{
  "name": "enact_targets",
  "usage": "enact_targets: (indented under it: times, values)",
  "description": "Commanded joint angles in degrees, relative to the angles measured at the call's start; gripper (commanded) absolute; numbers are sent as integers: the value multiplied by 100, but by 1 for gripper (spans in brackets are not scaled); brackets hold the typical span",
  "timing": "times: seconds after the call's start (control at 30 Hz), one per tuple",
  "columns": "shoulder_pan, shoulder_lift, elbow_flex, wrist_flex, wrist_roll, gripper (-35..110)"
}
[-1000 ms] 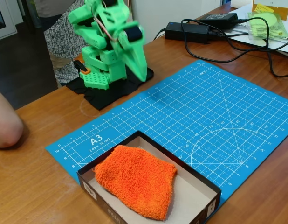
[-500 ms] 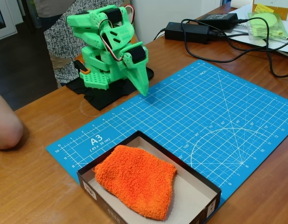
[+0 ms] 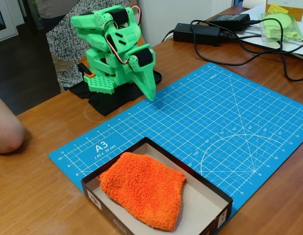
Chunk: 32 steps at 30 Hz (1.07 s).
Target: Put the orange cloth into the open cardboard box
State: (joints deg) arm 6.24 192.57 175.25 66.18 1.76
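Lying flat inside the open cardboard box (image 3: 217, 201) at the lower centre of the frame, the orange cloth (image 3: 142, 188) already sits where the task wants it, its long axis running from the upper left toward the lower right and one lower edge draped close to the front wall. From the fingers (image 3: 150, 93), which hang just above the centre of the frame with their tip pointing down at the upper-left edge of the blue cutting mat (image 3: 230, 122), the cloth lies well apart, down and slightly left in the picture. They look pressed together into a single green point with nothing between them, so I judge them clenched and empty. The green arm (image 3: 112, 49) is folded back over its base on a black pad, which reads as a rest pose; the placing step seems done. The mat covers much of the wooden worktop (image 3: 38, 191), and the box stands partly on its near edge. Behind, in the upper right, lie black power bricks (image 3: 196, 33) with cables and a pale item in a clear bag (image 3: 281, 24). A person's arm (image 3: 7, 129) rests at the left edge, and someone stands behind the robot.
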Motion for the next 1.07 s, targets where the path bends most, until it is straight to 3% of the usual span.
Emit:
enact_targets:
  times: [0.0, 1.03]
  values:
    - [44, 70, 18, 0, 44, 0]
    - [62, 79, 18, -9, 202, 0]
